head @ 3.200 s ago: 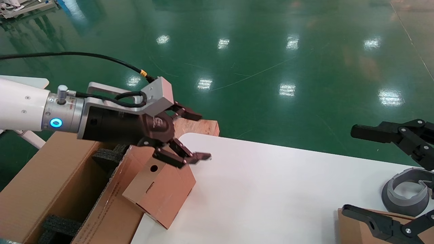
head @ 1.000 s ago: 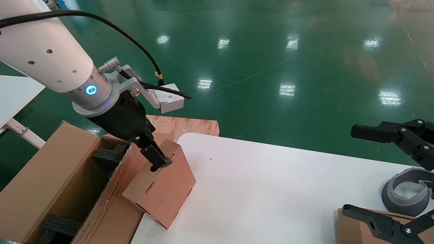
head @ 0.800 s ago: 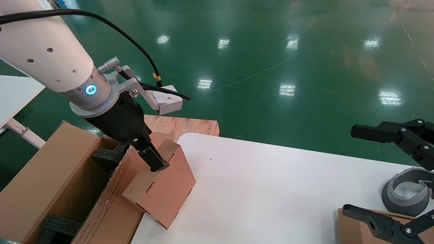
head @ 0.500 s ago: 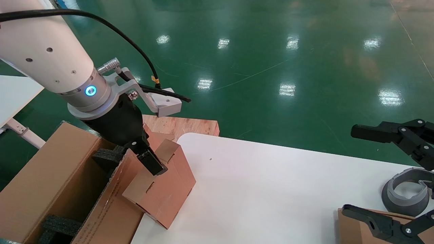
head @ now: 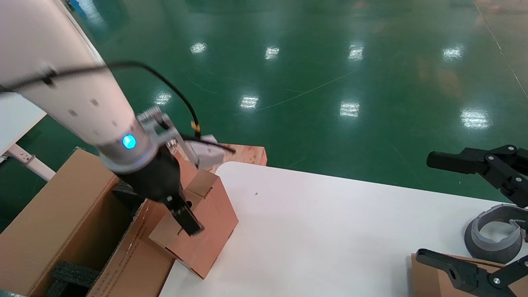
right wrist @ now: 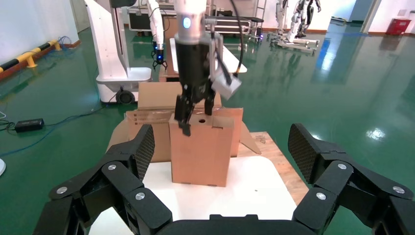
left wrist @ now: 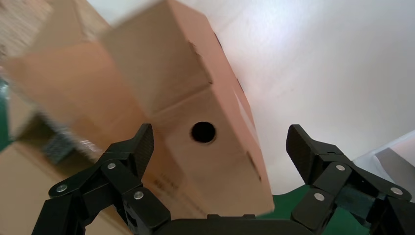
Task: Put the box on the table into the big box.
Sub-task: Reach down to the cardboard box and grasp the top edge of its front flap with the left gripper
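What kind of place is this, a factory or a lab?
Likely a robot test hall: a glossy green floor, other robots standing at the far end, and a big box beside a white table.

The box (head: 204, 231) is reddish-brown cardboard with 1 dark round hole. The table (head: 330, 231) is plain white, the floor (head: 330, 62) glossy green. The big box (head: 49, 231) is brown with black foam (head: 72, 272). The left gripper (head: 185, 218) is black, with a blue light on its wrist.
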### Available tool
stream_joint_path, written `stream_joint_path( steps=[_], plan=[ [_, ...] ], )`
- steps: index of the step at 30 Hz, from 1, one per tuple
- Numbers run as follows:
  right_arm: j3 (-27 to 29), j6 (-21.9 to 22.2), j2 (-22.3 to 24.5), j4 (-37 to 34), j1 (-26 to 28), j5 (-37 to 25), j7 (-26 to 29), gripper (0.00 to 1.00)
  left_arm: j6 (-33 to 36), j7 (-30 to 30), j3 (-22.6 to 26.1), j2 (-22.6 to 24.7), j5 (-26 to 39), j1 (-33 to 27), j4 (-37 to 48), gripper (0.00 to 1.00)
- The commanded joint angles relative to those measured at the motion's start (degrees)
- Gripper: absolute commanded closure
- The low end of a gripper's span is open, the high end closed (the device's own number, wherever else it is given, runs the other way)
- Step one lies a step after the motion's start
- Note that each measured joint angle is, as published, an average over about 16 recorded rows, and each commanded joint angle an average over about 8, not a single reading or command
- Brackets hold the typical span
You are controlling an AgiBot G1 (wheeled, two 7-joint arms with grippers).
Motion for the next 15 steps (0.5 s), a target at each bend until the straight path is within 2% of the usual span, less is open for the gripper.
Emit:
stream_joint_path(
  steps=[1,10,15],
  plan=[
    [0.0,0.0,0.0,0.0,0.0,0.0,0.0,0.00,-1.3,-0.3,0.7,0.1,0.9,2.1,-0.2,0.00],
    [0.0,0.0,0.0,0.0,0.0,0.0,0.0,0.00,-5.1,-3.0,2.4,0.8,4.9,5.8,-0.4,0.02],
    [0.0,0.0,0.0,0.0,0.0,0.0,0.0,0.00,-6.3,-4.0,2.7,1.0,6.0,6.6,-0.4,0.63]
  ],
)
